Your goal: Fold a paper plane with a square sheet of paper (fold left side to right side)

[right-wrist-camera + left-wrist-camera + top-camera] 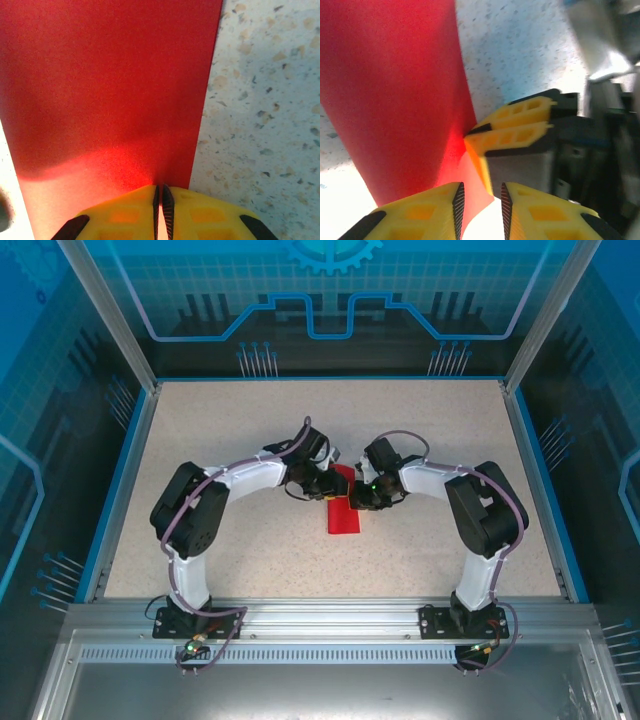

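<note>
While elbows-out, right claw [160,192] on paper [110,75].

We see the thin bright red sheet of paper [342,512] as a narrow rectangle, roughly twice as long as wide: not a square, and no point or dart shape. It lies on the speckled beige table [200,440], about midway between the left and right edges and between the far and near edges, with its long axis running far to near. Its far end is partly hidden.

In the left wrist view the sheet [395,90] is matte and smooth with one straight long edge, and one corner lifts slightly. In the right wrist view the sheet [110,85] sits flat with a crisp long edge. We can't tell layers apart.
</note>
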Action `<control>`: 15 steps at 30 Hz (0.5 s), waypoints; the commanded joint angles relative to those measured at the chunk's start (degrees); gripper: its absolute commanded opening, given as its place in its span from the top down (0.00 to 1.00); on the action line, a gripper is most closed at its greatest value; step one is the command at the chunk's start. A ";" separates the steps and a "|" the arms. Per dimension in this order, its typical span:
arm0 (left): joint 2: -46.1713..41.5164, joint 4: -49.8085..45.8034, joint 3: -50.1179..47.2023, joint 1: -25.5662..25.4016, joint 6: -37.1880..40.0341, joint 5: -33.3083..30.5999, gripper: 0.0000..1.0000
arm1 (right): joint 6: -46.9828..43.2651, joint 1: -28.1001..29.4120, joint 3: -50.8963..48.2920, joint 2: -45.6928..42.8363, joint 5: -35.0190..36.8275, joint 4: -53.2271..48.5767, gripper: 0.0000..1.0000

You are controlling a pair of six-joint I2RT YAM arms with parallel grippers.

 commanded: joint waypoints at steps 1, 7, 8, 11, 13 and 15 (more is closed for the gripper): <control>2.33 -0.14 -0.66 -0.08 1.21 0.06 0.72 | -1.11 0.84 -0.85 3.19 4.74 -6.02 0.84; 4.58 -0.79 -2.45 1.24 2.62 -2.77 0.75 | -2.21 0.79 -0.29 3.36 5.10 -7.32 0.84; 4.73 -0.54 -2.88 1.51 2.76 -2.88 0.75 | -2.38 0.79 -0.24 3.46 5.19 -7.61 0.84; 5.01 -0.07 -4.41 2.62 3.33 -3.33 0.76 | -2.64 0.77 -0.29 3.60 5.56 -8.23 0.84; 4.79 0.09 -5.31 3.46 3.71 -3.33 0.76 | -2.62 0.76 -0.44 3.56 5.66 -8.25 0.84; 4.29 0.18 -6.19 4.33 4.19 -3.24 0.76 | -2.69 0.73 -0.51 3.63 5.65 -8.30 0.84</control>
